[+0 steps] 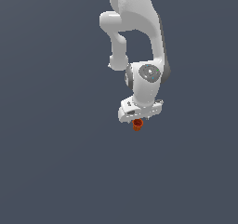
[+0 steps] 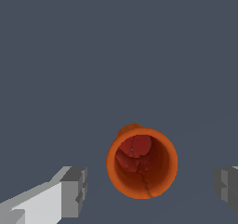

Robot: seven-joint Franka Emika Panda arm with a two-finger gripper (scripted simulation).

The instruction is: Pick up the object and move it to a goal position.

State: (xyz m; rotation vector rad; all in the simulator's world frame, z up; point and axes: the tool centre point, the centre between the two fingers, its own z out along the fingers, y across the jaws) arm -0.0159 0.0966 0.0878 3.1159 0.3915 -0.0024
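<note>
The object is a small orange-red tapered cup (image 1: pixel 137 124) with a round rim and a darker red inside. In the exterior view it shows just below my white gripper (image 1: pixel 137 120), partly hidden by the hand. In the wrist view the cup (image 2: pixel 142 162) stands upright between my two grey fingertips (image 2: pixel 74 191), with a clear gap on each side. My gripper (image 2: pixel 151 188) is open and touches nothing. I cannot tell from the exterior view how far above the cup the fingertips are.
A plain dark grey-blue floor (image 1: pixel 56 162) fills both views. The white arm (image 1: pixel 139 42) rises from the gripper to the top of the exterior view. No other object or goal marker shows.
</note>
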